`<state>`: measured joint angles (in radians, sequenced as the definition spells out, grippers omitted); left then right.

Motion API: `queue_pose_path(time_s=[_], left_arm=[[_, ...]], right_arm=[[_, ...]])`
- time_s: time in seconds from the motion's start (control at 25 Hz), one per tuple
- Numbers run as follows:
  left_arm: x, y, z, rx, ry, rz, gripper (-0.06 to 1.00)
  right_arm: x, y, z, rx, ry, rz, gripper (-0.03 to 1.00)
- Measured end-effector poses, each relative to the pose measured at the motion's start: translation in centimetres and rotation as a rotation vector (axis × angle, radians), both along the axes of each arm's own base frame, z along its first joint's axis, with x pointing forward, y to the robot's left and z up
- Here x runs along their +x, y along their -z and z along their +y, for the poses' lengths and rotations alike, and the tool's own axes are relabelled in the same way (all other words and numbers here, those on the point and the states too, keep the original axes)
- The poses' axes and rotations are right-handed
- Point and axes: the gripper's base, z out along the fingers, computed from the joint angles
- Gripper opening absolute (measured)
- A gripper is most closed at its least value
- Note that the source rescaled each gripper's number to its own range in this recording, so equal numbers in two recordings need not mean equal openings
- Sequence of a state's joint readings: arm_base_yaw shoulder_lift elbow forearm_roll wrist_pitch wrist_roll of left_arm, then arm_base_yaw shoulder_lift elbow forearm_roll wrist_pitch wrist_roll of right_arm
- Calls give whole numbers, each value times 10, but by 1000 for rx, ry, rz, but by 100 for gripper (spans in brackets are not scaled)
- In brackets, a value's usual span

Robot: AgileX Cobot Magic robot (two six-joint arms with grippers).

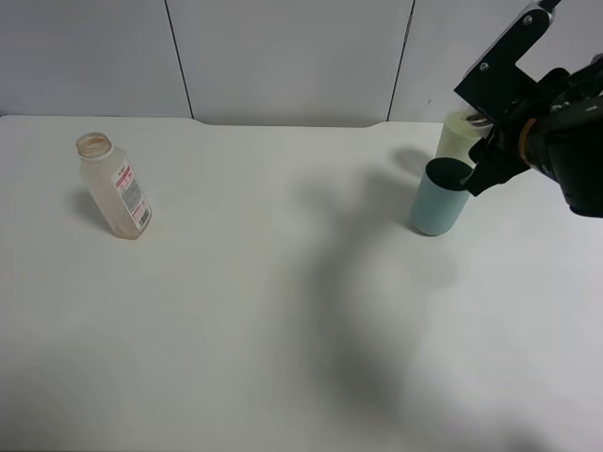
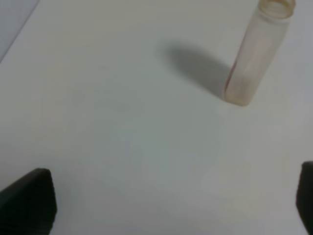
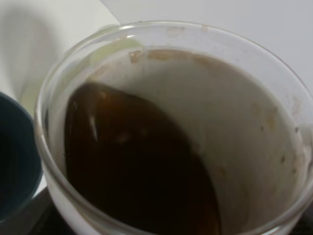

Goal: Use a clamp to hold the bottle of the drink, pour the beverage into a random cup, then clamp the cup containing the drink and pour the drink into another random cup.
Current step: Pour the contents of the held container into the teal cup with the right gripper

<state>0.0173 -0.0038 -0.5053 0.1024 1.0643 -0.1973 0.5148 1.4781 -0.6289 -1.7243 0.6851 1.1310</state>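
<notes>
My right hand (image 1: 487, 160) is closed on the cup (image 3: 234, 127), gripping it, as far as I can judge: my fingers are hidden behind it. The cup is tipped, so the brown drink (image 3: 137, 166) has pooled against the low side, short of the clear rim. That side faces the teal cup (image 1: 439, 198), which stands just beside and below my hand. The pale yellow-green cup (image 1: 459, 137) stands close behind it.

The main danger is a pour that misses. If I tilt further with the rim not squarely over the teal cup's mouth, the drink will run down the outside wall or onto the worktop (image 1: 283, 311). A slow tilt could also make it dribble back along the cup. Since the two cups are so near each other, my hand could nudge one and knock it over. A loose grip on the tilted cup would let it slip.

The bottle (image 1: 115, 188) stands upright and uncapped, well apart on the far left. My left hand (image 2: 166, 210) hangs wide open and empty near it. Nothing lies between.
</notes>
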Motion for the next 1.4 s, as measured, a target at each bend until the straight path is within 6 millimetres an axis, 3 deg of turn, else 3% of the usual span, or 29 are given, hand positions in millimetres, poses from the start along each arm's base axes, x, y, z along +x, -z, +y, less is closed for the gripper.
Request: queue_pose_path(time_s=[1.0, 1.4], left_arm=[[0, 0, 0, 0, 0, -1, 100], [0, 0, 0, 0, 0, -1, 100]], right_arm=[[0, -1, -1, -289, -133, 68, 0], [0, -1, -2, -316, -140, 73, 0]])
